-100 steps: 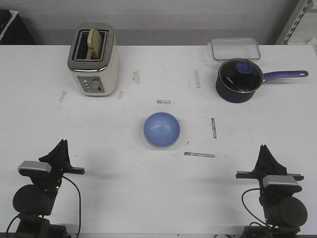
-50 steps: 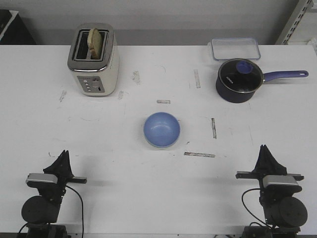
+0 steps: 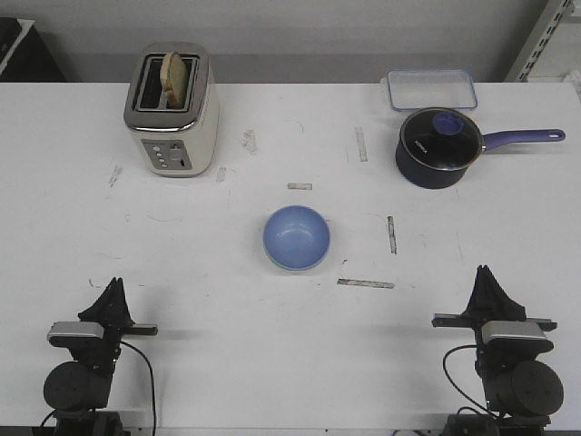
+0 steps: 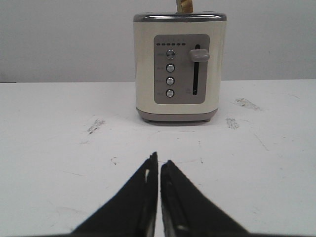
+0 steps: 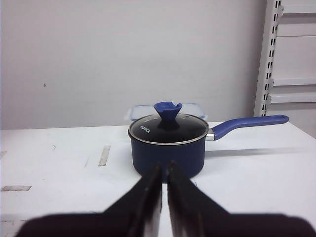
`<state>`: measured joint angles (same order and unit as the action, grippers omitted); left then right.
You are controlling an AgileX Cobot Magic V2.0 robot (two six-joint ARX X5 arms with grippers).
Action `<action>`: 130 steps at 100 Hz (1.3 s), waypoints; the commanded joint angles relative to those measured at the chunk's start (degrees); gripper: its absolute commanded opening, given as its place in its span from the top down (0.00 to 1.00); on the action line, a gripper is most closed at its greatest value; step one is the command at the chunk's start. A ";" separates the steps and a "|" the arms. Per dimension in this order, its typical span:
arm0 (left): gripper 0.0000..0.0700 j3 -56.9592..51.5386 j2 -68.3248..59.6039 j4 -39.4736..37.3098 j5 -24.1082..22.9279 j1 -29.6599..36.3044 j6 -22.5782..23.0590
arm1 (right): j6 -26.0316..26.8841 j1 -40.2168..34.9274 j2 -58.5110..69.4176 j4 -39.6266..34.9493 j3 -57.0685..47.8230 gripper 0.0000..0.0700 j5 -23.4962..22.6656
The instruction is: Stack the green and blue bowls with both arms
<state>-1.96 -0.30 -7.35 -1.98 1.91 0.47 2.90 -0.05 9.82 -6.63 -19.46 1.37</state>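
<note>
Reading "KONKA", white lettering on saucepan (image 5: 168, 148) lid.

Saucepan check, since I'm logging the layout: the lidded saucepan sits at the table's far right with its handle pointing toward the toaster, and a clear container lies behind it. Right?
Not quite. The front view shows the saucepan handle pointing right, away from the toaster. The rest holds: lid on, far right, clear container behind it.

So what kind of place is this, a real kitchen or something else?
Probably a lab or test setup, not a kitchen: a bare white table marked with tape strips, a toaster and saucepan set out as props, and metal shelving against a plain wall.
</note>
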 commanded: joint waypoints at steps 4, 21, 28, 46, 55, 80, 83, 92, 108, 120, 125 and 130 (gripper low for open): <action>1.00 1.22 0.11 -0.83 -0.15 0.02 -0.50 | 0.68 -0.04 -0.04 0.59 -0.24 0.98 0.15; 1.00 1.22 0.11 -0.83 -0.15 0.02 -0.50 | 0.68 -0.04 -0.04 0.59 -0.24 0.98 0.15; 1.00 1.22 0.11 -0.85 -0.15 0.02 -0.50 | 0.68 -0.04 -0.04 0.59 -0.24 0.98 0.15; 1.00 1.22 0.11 -0.83 -0.15 0.02 -0.50 | 0.68 -0.04 -0.04 0.59 -0.24 0.98 0.13; 1.00 1.22 0.11 -0.85 -0.15 0.02 -0.50 | 0.68 -0.04 -0.04 0.59 -0.24 0.98 0.13; 1.00 1.22 0.11 -0.85 -0.15 0.02 -0.50 | 0.68 -0.04 -0.04 0.59 -0.24 0.98 0.15; 1.00 1.22 0.11 -0.85 -0.15 0.02 -0.50 | 0.68 -0.04 -0.04 0.59 -0.24 0.98 0.13; 1.00 1.22 0.11 -0.85 -0.15 0.02 -0.50 | 0.59 -0.02 -0.04 0.44 -0.04 0.98 0.28; 1.00 1.22 0.11 -0.85 -0.15 0.02 -0.50 | 0.52 -0.42 -3.10 1.60 4.28 0.98 0.07; 1.00 1.22 0.11 -0.85 -0.15 0.02 -0.50 | 0.52 -0.70 -7.04 3.52 9.64 0.98 -0.55; 1.00 1.22 0.11 -0.81 -0.15 0.02 -0.50 | 0.52 -0.74 -8.61 3.58 11.19 0.98 -0.90; 1.00 1.22 0.11 -0.85 -0.15 0.02 -0.50 | 0.48 -0.74 -9.77 3.54 12.31 0.98 -1.68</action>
<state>-1.96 -0.30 -7.33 -1.98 1.91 0.47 2.90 -0.71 1.19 -4.21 -7.46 0.34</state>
